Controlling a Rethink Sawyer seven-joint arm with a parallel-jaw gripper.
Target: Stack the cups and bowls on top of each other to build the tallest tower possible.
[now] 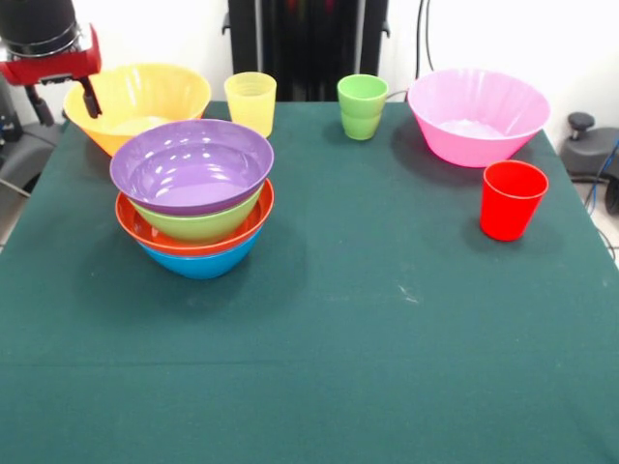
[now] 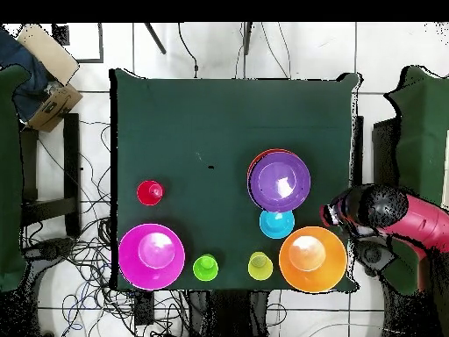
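Hovering off the table's edge (image 1: 39, 184) beside the yellow-orange bowl (image 1: 145, 97), gripper (image 1: 63, 101) open

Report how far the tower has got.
Done: the tower holds four nested bowls, blue at the bottom, then red-orange, green and purple on top. In hand: nothing; the hand hangs by the yellow-orange bowl. Left: that bowl, the pink bowl, a small blue bowl and the yellow, green and red cups.
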